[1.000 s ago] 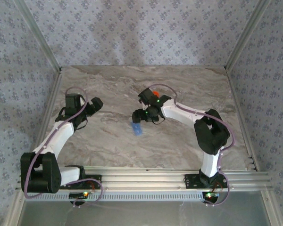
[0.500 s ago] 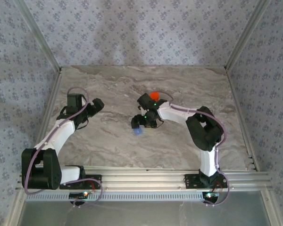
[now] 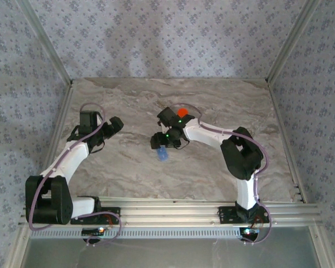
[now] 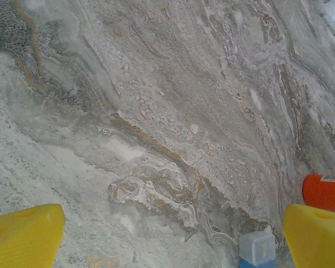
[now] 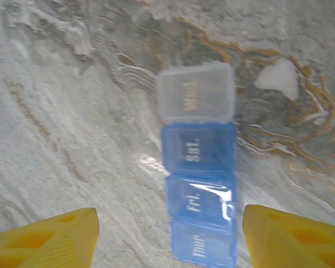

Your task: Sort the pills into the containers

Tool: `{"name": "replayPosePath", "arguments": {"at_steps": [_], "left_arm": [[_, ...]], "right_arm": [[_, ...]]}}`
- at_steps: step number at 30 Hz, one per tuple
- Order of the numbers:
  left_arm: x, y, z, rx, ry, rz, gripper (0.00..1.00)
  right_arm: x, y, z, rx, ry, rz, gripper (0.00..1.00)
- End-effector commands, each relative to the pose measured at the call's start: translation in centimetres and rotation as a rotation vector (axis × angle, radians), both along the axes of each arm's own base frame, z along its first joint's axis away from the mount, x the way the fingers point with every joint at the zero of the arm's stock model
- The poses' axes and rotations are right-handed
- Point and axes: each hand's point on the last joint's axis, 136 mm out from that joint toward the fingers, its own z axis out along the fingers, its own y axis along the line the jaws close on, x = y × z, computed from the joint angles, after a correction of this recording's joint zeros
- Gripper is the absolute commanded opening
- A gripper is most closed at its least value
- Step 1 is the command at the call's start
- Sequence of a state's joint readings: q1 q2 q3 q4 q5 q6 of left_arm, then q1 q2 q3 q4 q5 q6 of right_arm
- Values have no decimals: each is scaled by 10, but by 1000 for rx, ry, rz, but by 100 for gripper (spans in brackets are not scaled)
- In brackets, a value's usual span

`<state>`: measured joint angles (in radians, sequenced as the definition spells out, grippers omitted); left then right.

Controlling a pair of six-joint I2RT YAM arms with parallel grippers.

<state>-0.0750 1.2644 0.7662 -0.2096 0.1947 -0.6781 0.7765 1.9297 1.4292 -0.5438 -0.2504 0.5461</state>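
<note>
A pale blue translucent container (image 5: 200, 192) lies flat on the marble table. It is a strip of day compartments marked Sat., Fri. and Thur., with a clear one marked Wed (image 5: 196, 92) at its far end. My right gripper (image 5: 170, 223) hovers over it, open, with one yellow finger (image 5: 56, 237) well to its left and the other close on its right. From above the strip (image 3: 162, 154) lies just below that gripper (image 3: 159, 142). The orange bottle (image 3: 182, 112) stands behind the right wrist and shows again (image 4: 324, 192) in the left wrist view. My left gripper (image 4: 173, 223) is open over bare marble. No pills are in view.
The marble table (image 3: 128, 167) is walled by patterned panels on three sides, with a metal rail (image 3: 173, 209) along the near edge. My left gripper (image 3: 113, 124) sits at the left middle, well apart from the strip's clear end (image 4: 257, 247).
My right gripper has moved left and is still moving over the blue strip, the arm's elbow drawing inward. The left arm has not moved.
</note>
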Motion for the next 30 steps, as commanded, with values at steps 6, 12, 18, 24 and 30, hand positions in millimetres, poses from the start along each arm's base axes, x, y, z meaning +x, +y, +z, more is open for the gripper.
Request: {"name": "replayPosePath", "arguments": {"at_steps": [6,12,18,24,30], "left_arm": [[4,-4,12,5,-20,-23,100],[4,-3,13,9,-21,-19,100],[4,-2,15,12,-25,-16,100],[3,-1,15,13,-21,-12,100],[4,-1,14,13,-21,-11,100]], "right_arm": [[1,15,3,4,-14,44,70],[-2,18,-11,-9,11,53,70],[-10,16,-29,-27,50,60,69],[-15,14,-35,-29,79,62,69],[-10,15,-9,12,46,50,69]]}}
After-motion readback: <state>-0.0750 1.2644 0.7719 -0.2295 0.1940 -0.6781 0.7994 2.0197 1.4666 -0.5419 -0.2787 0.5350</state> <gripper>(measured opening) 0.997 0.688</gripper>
